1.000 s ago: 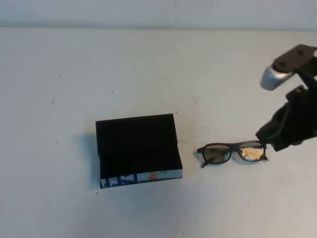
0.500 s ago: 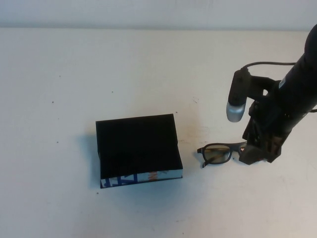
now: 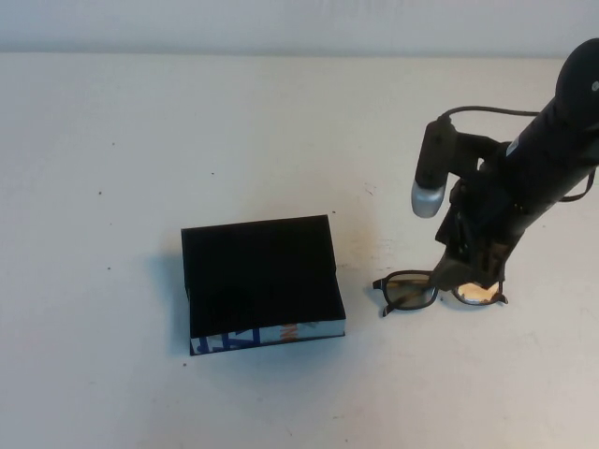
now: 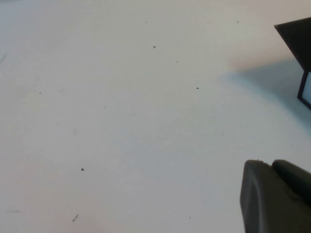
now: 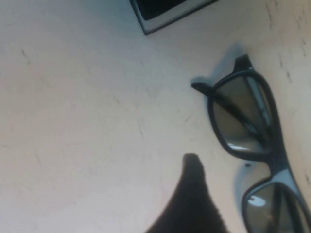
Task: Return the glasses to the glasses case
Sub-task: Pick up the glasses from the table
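Observation:
The glasses case (image 3: 260, 279) is a black box with its lid open and a white printed side facing the table's near edge. The dark-framed glasses (image 3: 412, 289) lie flat on the table to its right. My right gripper (image 3: 471, 278) hangs low over the glasses' right lens, open and holding nothing. In the right wrist view one dark finger (image 5: 194, 194) stands beside the glasses (image 5: 243, 121), apart from the frame; the other finger is out of view. My left gripper (image 4: 274, 194) shows only in the left wrist view, over bare table near a corner of the case (image 4: 297, 35).
The white tabletop (image 3: 140, 140) stretches around both things, with only small dark specks on it. A corner of the case (image 5: 165, 9) shows in the right wrist view. The right arm's grey camera housing (image 3: 429, 192) sticks out above the glasses.
My right arm has swung in from the right edge and come down over the glasses' right lens. Its jaws have gone from shut to open. Glasses and case have not moved.

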{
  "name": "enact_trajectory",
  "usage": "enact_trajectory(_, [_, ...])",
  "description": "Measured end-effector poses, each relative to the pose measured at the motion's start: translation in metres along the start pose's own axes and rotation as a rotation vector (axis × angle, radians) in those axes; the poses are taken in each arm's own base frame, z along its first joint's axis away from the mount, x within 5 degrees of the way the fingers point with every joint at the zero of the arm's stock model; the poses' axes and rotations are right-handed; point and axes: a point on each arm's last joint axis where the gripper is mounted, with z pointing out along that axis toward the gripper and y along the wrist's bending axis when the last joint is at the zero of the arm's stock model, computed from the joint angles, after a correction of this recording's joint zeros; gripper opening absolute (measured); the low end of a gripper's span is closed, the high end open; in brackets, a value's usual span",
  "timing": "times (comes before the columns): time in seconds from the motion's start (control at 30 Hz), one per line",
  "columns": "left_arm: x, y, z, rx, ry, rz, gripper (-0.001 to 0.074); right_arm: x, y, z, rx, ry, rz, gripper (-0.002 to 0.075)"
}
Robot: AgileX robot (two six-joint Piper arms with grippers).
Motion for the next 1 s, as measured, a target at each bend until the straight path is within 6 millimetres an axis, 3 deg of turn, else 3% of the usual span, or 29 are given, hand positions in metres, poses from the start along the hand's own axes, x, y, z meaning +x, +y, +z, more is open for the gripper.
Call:
enact_trajectory(0.1, [0.0, 0.0, 0.0, 0.0, 0.0, 0.0, -0.0001, 0.0, -0.002, 0.0, 0.022, -0.002, -0.105, 0.0533])
enact_trajectory(0.23, [0.0, 0.0, 0.0, 0.0, 0.0, 0.0, -0.0001, 0.0, -0.003, 0.002, 0.031, 0.003, -0.212, 0.0597])
enact_trajectory(0.63, [0.0, 0.0, 0.0, 0.0, 0.0, 0.0, -0.0001, 0.009, -0.018, 0.044, -0.008, 0.085, -0.259, 0.0613])
enact_trajectory(1.0, [0.0, 0.0, 0.0, 0.0, 0.0, 0.0, -0.0001, 0.011, -0.026, 0.051, 0.044, 0.107, -0.284, 0.0613])
